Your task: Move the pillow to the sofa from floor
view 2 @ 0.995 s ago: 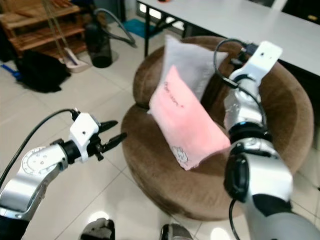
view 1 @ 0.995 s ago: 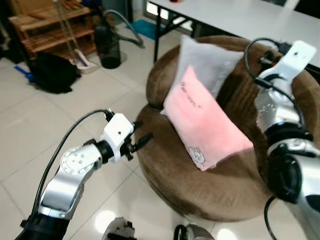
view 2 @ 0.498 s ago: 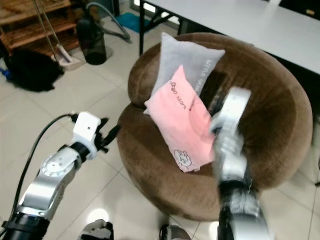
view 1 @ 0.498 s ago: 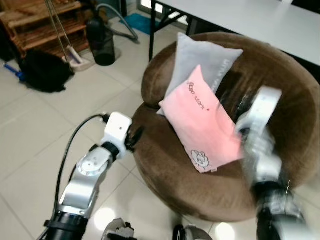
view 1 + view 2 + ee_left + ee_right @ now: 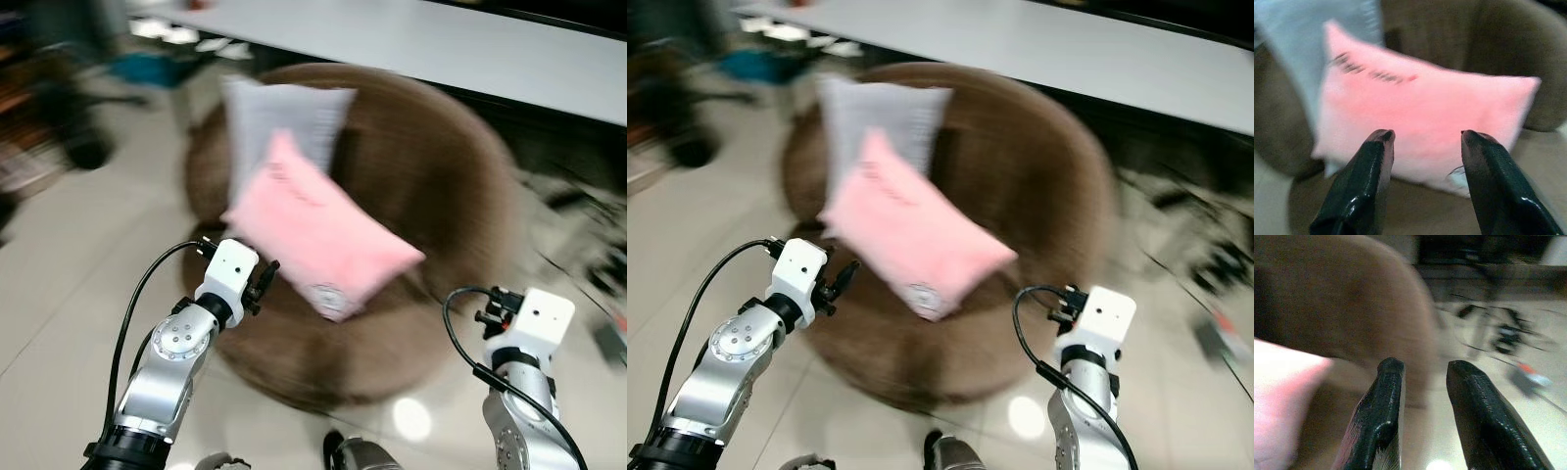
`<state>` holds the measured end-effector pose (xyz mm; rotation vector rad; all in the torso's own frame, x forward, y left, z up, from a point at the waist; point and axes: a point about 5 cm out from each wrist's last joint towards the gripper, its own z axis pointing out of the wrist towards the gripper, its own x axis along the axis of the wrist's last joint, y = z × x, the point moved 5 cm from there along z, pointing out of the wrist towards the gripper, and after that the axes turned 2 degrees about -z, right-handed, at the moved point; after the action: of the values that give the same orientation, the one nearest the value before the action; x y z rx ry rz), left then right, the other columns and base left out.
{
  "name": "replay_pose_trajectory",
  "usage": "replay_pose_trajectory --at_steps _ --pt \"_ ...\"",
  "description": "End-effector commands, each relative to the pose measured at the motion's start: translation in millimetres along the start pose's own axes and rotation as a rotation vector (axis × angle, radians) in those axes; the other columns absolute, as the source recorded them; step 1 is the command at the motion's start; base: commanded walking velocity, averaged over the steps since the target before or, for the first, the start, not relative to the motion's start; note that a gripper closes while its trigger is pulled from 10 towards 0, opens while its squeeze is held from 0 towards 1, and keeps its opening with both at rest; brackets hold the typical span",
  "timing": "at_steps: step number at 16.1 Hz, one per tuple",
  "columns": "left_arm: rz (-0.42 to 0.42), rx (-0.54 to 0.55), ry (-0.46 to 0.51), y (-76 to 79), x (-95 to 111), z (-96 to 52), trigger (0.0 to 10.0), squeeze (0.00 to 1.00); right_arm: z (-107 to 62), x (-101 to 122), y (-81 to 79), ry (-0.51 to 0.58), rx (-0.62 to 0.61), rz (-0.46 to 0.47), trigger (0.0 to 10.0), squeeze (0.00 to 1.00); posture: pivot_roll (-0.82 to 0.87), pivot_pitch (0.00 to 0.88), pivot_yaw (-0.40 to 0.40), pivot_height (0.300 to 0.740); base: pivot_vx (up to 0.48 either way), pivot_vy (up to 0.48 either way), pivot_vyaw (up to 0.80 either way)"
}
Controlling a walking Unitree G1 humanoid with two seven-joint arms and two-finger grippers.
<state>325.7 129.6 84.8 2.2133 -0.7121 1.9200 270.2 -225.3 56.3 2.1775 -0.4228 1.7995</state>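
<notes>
**Pink pillow lying on the sofa seat, both grippers empty**

The pink pillow (image 5: pixel 318 230) lies tilted on the seat of the round brown sofa (image 5: pixel 460 186), its upper corner propped against a grey cushion (image 5: pixel 279 122) that leans on the back rim, its lower corner reaching toward the front edge of the seat. The head views are blurred, so fine detail is lost. The left gripper (image 5: pixel 1422 147) hovers just off the sofa's front-left edge, its two black fingers spread with nothing between them and aimed at the pillow's long lower edge. The right gripper (image 5: pixel 1420 369) is low beside the sofa's front-right edge, fingers parted on a narrow gap and likewise empty. Judged by its sag and soft outline, the pillow is light, compliant and not fragile; its fabric should give under the fingers and not slip. A hold is best taken by pinching a corner or a fold along an edge, since the flat face offers nothing to close upon.
</notes>
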Motion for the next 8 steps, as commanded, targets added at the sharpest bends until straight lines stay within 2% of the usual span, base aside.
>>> replay_pose_trajectory --at_steps 1,3,8 --pt "0.018 -0.016 0.004 7.2 0 2.5 10.0 0.0 -4.0 -11 5.2 -0.04 -0.025 -0.055 10.0 0.0 0.05 0.033 -0.057 0.735 0.0 0.0 -0.8" --pt "0.029 -0.021 0.009 6.7 -1 1.8 10.0 0.0 -12.1 -15 3.7 -0.068 -0.016 -0.084 10.0 0.0 0.05 0.033 -0.052 0.735 0.0 0.0 -0.8" --pt "0.026 -0.021 0.006 5.2 -2 0.7 10.0 0.0 -17.0 -14 9.5 -0.113 -0.057 -0.068 10.0 0.0 0.05 0.03 -0.048 0.735 0.0 0.0 -0.8"
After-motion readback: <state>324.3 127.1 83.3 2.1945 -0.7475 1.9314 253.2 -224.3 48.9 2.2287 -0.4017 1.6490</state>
